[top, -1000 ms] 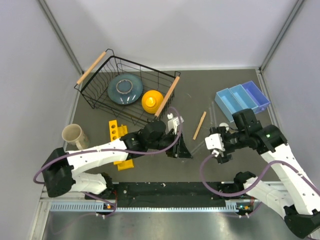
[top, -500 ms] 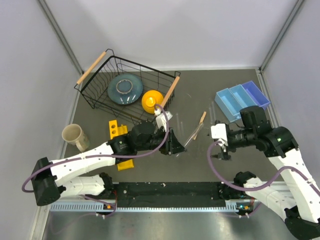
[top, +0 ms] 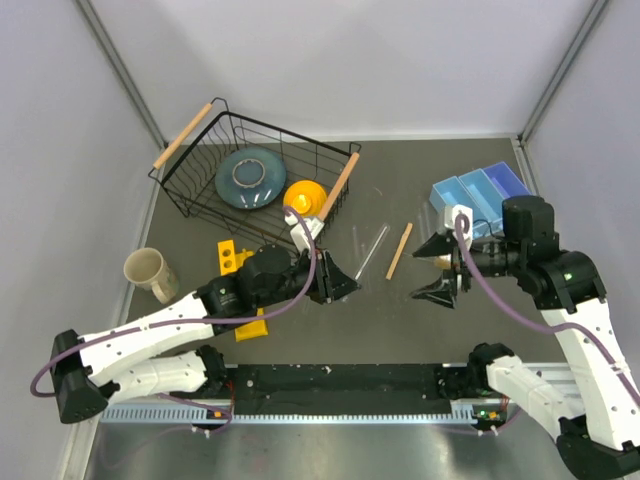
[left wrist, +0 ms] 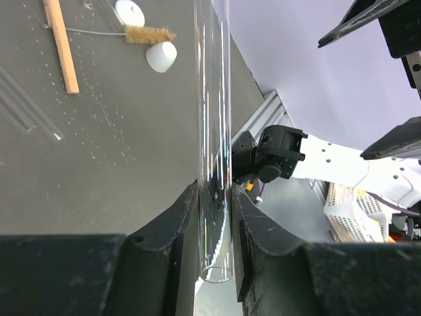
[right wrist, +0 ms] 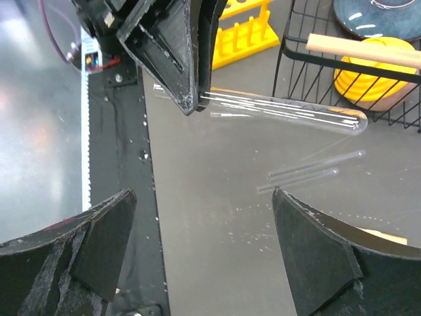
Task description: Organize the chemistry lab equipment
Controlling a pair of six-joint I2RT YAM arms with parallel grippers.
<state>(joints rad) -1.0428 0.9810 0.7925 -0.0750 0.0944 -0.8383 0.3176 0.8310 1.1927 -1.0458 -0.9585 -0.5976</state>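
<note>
My left gripper [top: 338, 281] is shut on a slim clear glass tube [top: 372, 247] and holds it above the table, slanting up and to the right. In the left wrist view the tube [left wrist: 214, 118] stands between my fingers [left wrist: 176, 224]. The pale wooden stick [top: 400, 250] lies flat right of the tube. The brown brush [left wrist: 148, 34] and two white round pieces [left wrist: 161, 56] lie near the stick [left wrist: 60, 46]. My right gripper [top: 436, 271] is wide open and empty, right of the stick. Its wrist view shows the tube [right wrist: 296, 115] in the left gripper [right wrist: 181, 59].
A black wire basket [top: 190, 190] holds a blue-grey plate [top: 250, 178] and a yellow dome [top: 303, 198]. A yellow rack [top: 232, 262] and a mug [top: 150, 272] stand at the left. Blue trays [top: 482, 192] sit at the right. Thin glass rods [right wrist: 309, 170] lie on the table.
My left gripper has drawn back to the left with the tube raised in it. My right arm has risen and its jaws still stand wide open.
</note>
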